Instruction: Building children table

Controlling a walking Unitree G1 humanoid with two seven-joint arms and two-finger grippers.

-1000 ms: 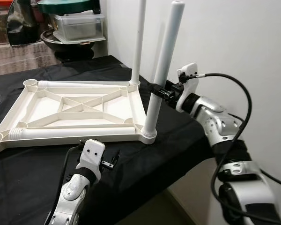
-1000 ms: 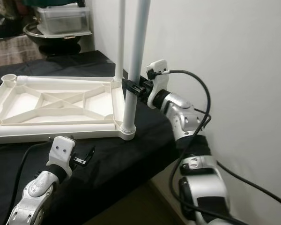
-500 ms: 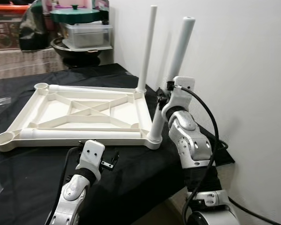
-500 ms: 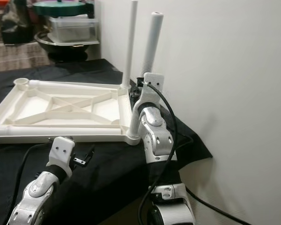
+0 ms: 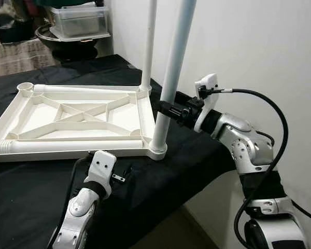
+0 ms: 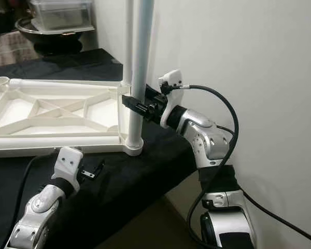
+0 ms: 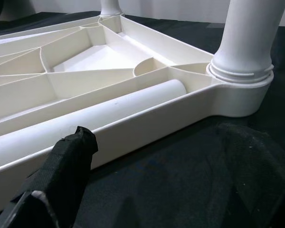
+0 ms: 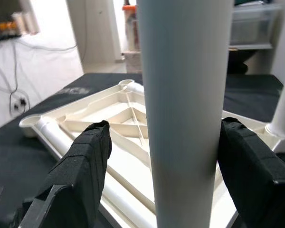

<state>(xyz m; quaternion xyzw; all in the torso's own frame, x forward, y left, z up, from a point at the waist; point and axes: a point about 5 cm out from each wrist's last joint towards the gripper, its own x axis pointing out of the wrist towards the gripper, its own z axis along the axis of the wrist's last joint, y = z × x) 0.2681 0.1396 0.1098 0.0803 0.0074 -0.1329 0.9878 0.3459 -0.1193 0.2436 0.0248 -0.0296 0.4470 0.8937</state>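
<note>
A white children's table top [image 5: 83,110] lies upside down on a black cloth. Two white legs stand upright in its right corners, the near leg [image 5: 171,72] and the far leg [image 5: 149,41]. Two loose legs lie inside the frame, one along the near side [image 5: 67,147] and one along the far side [image 5: 83,89]. My right gripper [image 5: 168,108] reaches in from the right and straddles the near upright leg low down. It is open: one finger [image 8: 85,161] stands a little off the leg. My left gripper [image 5: 123,175] rests open on the cloth before the top's near edge [image 7: 147,128], holding nothing.
A white wall [image 5: 249,41] runs close along the right. The cloth-covered table ends just right of the upright legs and just in front of my left arm. A black bowl and a clear plastic box [image 5: 78,21] stand at the back. A black cable [image 5: 280,119] loops off my right arm.
The head camera has shifted between frames. My right arm, elbow swung up half a second ago, has dropped back to the right with its gripper still at the near leg. The left gripper has stayed put.
</note>
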